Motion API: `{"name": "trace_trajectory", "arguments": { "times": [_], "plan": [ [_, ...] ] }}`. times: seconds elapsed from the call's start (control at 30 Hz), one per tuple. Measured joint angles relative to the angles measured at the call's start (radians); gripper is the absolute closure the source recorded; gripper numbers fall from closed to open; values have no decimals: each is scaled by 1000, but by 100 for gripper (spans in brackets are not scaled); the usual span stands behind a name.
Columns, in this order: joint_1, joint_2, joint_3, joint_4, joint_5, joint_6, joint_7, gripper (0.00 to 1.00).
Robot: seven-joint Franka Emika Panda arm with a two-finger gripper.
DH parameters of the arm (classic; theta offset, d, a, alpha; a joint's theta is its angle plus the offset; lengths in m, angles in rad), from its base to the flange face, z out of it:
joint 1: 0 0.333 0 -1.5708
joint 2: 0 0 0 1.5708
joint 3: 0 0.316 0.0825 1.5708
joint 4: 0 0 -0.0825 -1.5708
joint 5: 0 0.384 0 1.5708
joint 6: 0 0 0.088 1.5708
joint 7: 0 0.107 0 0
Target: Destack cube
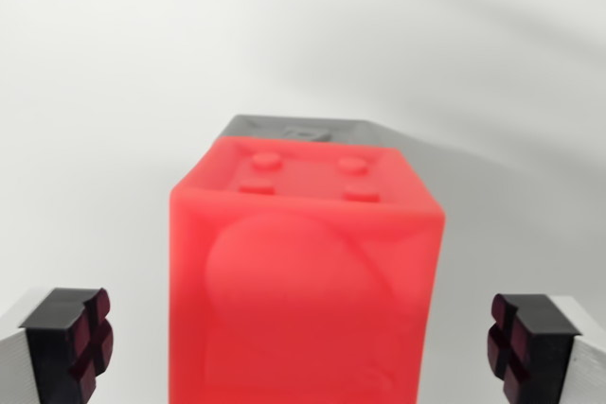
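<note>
A red cube (pixel 308 281) fills the middle of the wrist view, blurred by closeness, with small round studs on the face seen at a slant. Beyond it a dark grey cube (pixel 303 128) touches it, only its far edge showing. My gripper (pixel 301 342) stands open, its two black fingertips with dark red pads at the view's left (pixel 71 340) and right (pixel 525 338). The red cube lies between the fingers with a gap on each side. Neither pad touches it.
A plain white surface (pixel 114 92) surrounds the cubes on all sides, with soft grey shadows towards the upper right. Nothing else shows.
</note>
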Motion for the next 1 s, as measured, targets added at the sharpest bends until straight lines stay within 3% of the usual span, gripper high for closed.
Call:
{"name": "trace_trajectory", "arguments": {
  "times": [0.23, 0.53, 0.57, 1.0],
  "plan": [
    [-1, 61, 8, 5, 26, 54, -19, 0],
    [-6, 94, 17, 10, 41, 84, -32, 0],
    [-6, 95, 17, 10, 42, 84, -32, 100],
    [-7, 95, 18, 10, 42, 85, -33, 100]
  ]
}}
